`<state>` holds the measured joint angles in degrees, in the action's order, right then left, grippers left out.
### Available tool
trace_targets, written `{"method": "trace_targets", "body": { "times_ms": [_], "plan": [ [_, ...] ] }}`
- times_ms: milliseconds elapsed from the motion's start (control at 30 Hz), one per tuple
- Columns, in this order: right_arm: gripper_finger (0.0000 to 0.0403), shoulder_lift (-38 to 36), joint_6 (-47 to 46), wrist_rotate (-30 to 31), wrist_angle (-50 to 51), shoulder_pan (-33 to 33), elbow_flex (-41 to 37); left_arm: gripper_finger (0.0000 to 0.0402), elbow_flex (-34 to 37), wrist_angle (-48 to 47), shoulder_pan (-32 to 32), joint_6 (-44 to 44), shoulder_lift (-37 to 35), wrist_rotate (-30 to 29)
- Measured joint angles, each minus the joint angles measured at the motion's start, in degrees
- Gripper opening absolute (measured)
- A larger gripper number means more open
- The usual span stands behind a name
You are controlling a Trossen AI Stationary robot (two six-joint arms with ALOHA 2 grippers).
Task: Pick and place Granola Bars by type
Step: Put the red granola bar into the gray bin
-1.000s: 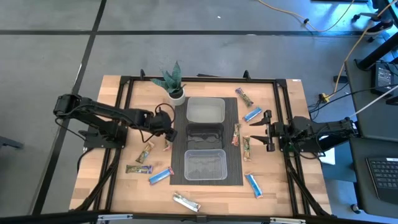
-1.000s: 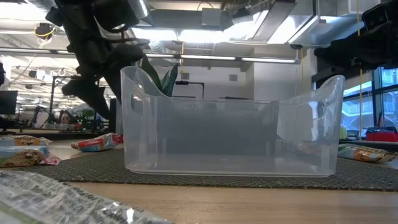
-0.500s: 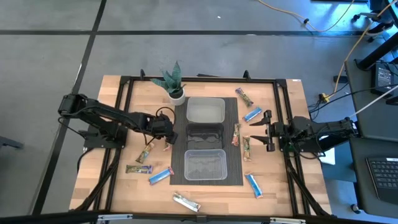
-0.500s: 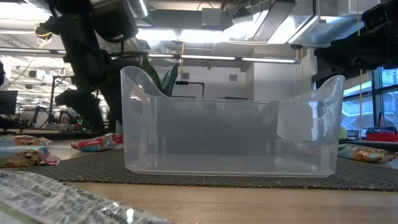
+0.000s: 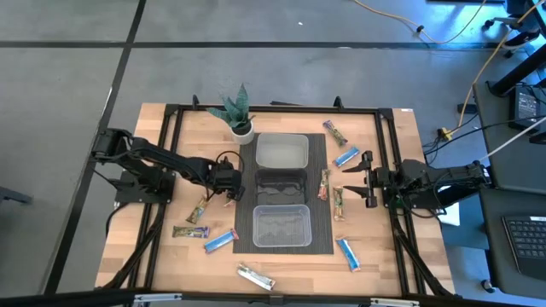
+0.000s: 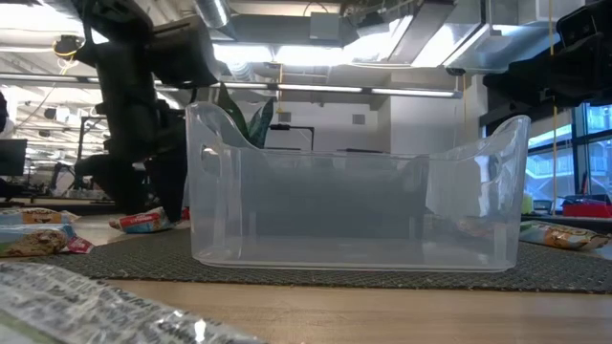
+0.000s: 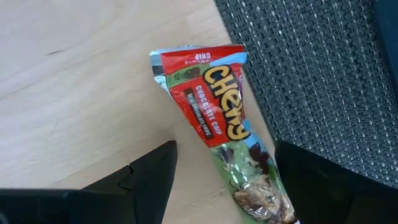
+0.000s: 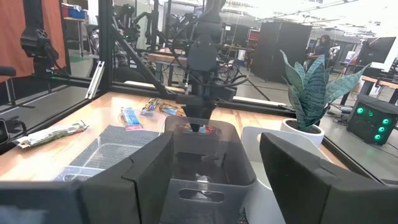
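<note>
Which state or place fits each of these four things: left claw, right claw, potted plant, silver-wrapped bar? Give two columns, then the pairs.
Things:
1. left claw
2. right claw
3. potted plant
4. silver-wrapped bar

Places or states:
A. at the far edge of the table, beside a clear bin
B. open, low over a red Chewy bar at the mat's left edge
C. alone on bare wood at the near edge
D. open, waiting at the mat's right side

Pairs: 1-B, 2-D, 3-A, 4-C
</note>
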<state>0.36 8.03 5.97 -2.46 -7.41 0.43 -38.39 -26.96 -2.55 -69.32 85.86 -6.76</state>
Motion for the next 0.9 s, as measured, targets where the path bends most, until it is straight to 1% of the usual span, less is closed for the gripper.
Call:
{"method": "trace_targets", "body": {
  "times_ms": [167, 300, 400, 500, 767, 900],
  "plan": [
    [0.0242, -0.01, 0.0, -0.01, 0.0, 0.01, 0.0, 0.0265, 0.04, -0.02, -0.08, 1.82, -0.54, -1.32],
    [0.0242, -0.02, 0.0, -0.01, 0.0, -0.01, 0.0, 0.0266, 0.04, -0.04, -0.03, 2.34, -0.55, -0.48],
    [0.0242, -0.01, 0.0, 0.0, 0.0, 0.0, 0.0, 0.0258, 0.07, -0.19, 0.07, 2.56, -0.57, 0.51],
    [0.0242, 0.0, 0.02, -0.01, 0.0, -0.01, 0.0, 0.0241, 0.09, -0.41, 0.07, 3.08, -0.57, 0.61],
    [0.0242, 0.0, 0.2, -0.01, -0.01, 0.01, 0.0, 0.0171, 0.2, -1.05, 0.02, 3.84, -0.52, -0.72],
    [0.0242, 0.0, 0.2, -0.01, 0.0, 0.0, 0.0, 0.0142, 0.22, -0.9, 0.02, 5.04, -0.48, -1.07]
  ]
}}
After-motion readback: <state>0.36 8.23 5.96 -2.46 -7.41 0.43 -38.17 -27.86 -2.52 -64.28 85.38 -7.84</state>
